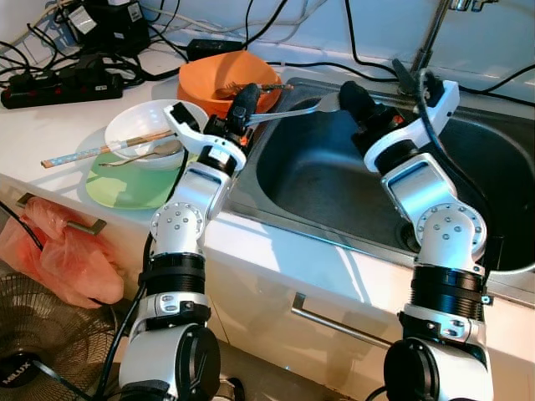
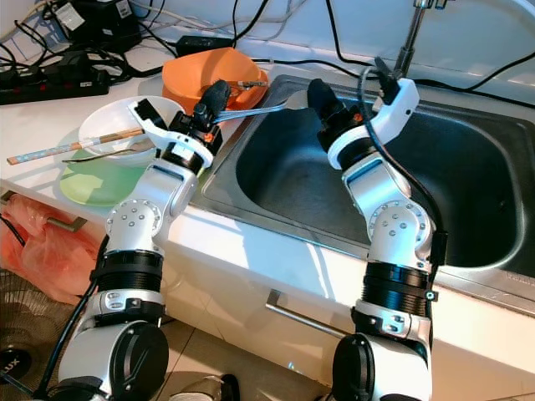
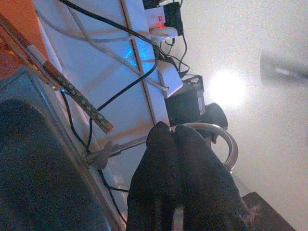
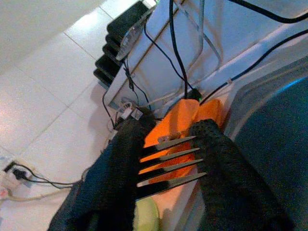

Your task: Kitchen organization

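The left gripper (image 1: 243, 94) has its fingers clenched on the handle of a fork (image 1: 288, 110), which spans the sink's (image 1: 334, 188) left edge. The right gripper (image 1: 351, 93), at three o'clock from it, has its fingers (image 4: 226, 163) spread either side of the prongs. An orange bowl (image 1: 209, 79) sits at eleven o'clock on the worktop (image 1: 50, 125).

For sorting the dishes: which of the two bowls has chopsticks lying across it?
The white bowl, on the green plate. The orange bowl stands behind it, by the sink.
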Available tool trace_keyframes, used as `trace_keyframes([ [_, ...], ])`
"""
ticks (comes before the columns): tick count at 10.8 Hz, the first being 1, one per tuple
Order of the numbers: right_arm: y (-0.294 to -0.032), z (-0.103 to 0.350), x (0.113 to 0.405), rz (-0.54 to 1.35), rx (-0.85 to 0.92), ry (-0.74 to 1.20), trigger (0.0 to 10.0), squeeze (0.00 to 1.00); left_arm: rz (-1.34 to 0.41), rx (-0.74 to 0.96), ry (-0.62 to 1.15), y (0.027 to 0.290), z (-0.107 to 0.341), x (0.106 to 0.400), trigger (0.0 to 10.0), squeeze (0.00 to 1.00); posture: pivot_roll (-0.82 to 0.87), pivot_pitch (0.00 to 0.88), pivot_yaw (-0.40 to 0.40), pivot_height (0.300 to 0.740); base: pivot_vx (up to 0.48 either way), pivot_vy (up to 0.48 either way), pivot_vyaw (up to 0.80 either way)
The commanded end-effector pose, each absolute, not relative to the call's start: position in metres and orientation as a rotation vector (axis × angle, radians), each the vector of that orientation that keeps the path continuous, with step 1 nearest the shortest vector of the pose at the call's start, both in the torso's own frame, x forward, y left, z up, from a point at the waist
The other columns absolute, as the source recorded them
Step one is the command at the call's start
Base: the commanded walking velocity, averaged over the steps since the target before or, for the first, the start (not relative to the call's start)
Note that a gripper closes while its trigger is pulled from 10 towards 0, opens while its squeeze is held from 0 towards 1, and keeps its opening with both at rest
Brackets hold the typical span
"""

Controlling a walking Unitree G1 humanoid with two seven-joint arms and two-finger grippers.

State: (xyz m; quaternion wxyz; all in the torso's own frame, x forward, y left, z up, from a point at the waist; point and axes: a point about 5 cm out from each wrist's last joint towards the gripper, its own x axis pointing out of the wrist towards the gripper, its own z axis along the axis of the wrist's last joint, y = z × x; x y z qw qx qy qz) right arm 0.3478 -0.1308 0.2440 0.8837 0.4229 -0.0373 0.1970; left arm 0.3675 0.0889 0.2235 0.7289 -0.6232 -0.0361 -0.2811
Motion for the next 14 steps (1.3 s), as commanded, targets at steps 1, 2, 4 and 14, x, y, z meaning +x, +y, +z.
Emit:
trace_keyframes([
  [1,-0.116,0.251,0.347,0.477,0.875,-0.065,0.0,0.0,-0.688,-1.446,0.014,0.045,0.217,0.357,0.0,0.0,-0.03,0.087,0.053,0.74,0.0,0.0,0.0],
  [2,-0.116,0.251,0.347,0.473,0.883,-0.069,0.0,0.0,-0.679,-1.45,0.024,0.044,0.216,0.357,0.0,0.0,-0.03,0.086,0.054,0.74,0.0,0.0,0.0],
  [4,-0.121,0.254,0.348,0.457,0.905,-0.091,0.0,0.0,-0.652,-1.437,0.056,0.041,0.209,0.357,4.8,0.0,-0.03,0.085,0.057,0.74,0.0,0.0,0.0],
  [14,-0.123,0.256,0.348,0.436,0.932,-0.109,0.0,0.0,-0.602,-1.355,0.132,0.038,0.192,0.358,10.0,1.0,-0.03,0.083,0.056,0.74,0.0,0.0,0.0],
])
